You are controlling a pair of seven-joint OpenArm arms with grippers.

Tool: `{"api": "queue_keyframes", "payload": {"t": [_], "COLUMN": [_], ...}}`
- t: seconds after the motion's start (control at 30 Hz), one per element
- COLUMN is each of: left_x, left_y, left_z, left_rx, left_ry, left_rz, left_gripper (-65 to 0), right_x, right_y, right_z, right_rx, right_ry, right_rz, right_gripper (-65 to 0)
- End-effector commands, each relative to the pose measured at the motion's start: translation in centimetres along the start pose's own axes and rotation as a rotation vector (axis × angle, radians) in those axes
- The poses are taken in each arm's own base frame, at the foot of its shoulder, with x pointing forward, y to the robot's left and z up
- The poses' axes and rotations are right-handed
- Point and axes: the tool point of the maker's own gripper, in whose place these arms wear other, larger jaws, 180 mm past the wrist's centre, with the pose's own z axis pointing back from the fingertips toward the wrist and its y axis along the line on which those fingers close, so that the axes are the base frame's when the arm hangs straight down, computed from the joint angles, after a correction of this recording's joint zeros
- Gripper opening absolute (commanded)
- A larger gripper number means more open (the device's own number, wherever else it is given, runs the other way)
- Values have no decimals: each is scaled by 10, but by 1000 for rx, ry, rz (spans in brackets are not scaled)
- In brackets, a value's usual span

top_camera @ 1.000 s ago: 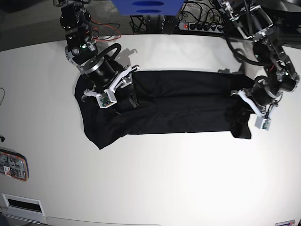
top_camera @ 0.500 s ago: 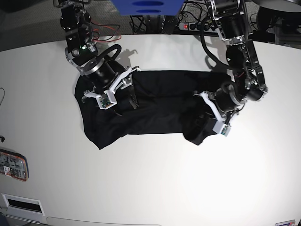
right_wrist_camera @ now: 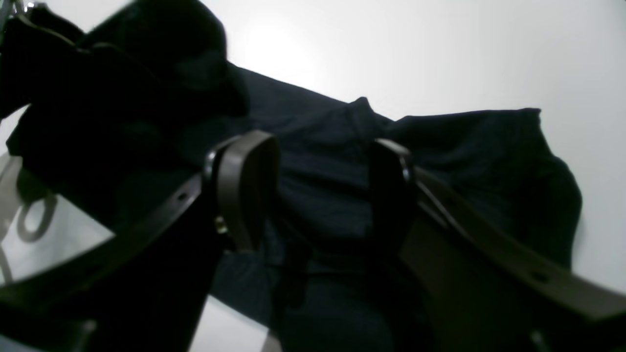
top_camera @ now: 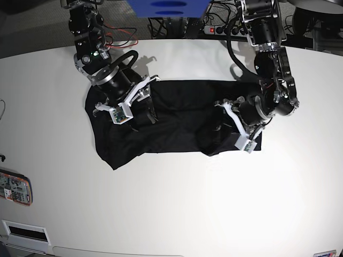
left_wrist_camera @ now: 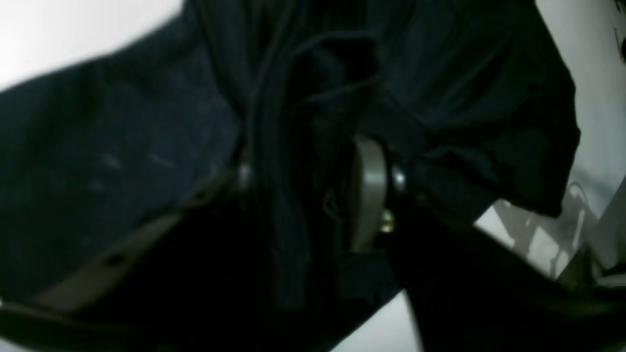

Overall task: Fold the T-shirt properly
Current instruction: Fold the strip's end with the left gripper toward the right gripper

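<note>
Item: T-shirt point(top_camera: 177, 120), black cloth, centre frame on white surface point(top_camera: 171, 203). Limp, light, creases readily; best taken at hems or corners. Left claw point(left_wrist_camera: 313, 195) straddles bunched cloth, grip unclear. Right claw point(right_wrist_camera: 313, 190) parted, held above fabric.

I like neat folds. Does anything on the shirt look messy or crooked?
Yes. The shirt lies in a long band, but the cloth under the left pincer is bunched into a lumpy heap instead of a flat fold. The end by the right pincer flares out crookedly toward the table edge.
</note>
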Motion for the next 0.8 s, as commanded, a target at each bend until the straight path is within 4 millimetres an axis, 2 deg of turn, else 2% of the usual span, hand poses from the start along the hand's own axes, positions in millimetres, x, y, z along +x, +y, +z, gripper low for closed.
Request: {"api": "queue_keyframes", "payload": {"t": [0.0, 0.17, 0.23, 0.3, 0.4, 0.47, 0.6, 0.67, 0.77], "left_x": [18, 18, 18, 24, 35, 38, 37, 29, 43], "left_y": [-11, -33, -40, -51, -69, -76, -83, -86, -86], "left_z": [-2, -14, -17, -20, -20, -20, -23, -23, -9], "left_rx": [-35, -93, -112, -132, -154, -162, -177, -181, -152], "left_ry": [-52, -32, -24, -40, -86, -100, -106, -96, -136], "left_rz": [-32, -69, -83, -93, -101, -98, -84, -69, -123], "left_gripper": [-331, -241, -226, -223, -224, -224, -224, -224, -224], "right_x": [14, 14, 21, 20, 21, 32, 45, 48, 47], "right_y": [0, -2, -11, -30, -74, -96, -137, -153, -175], "right_z": [1, 1, 0, 4, 12, 15, 29, 37, 43], "right_rx": [4, 1, -24, -77, -194, -256, -374, -421, -484], "right_ry": [-53, -53, -67, -53, -6, -17, -30, -26, -8], "right_rz": [7, 6, 13, 12, 18, 9, -12, -21, -68], "right_gripper": [-333, -334, -335, -337, -337, -337, -337, -337, -337]}}
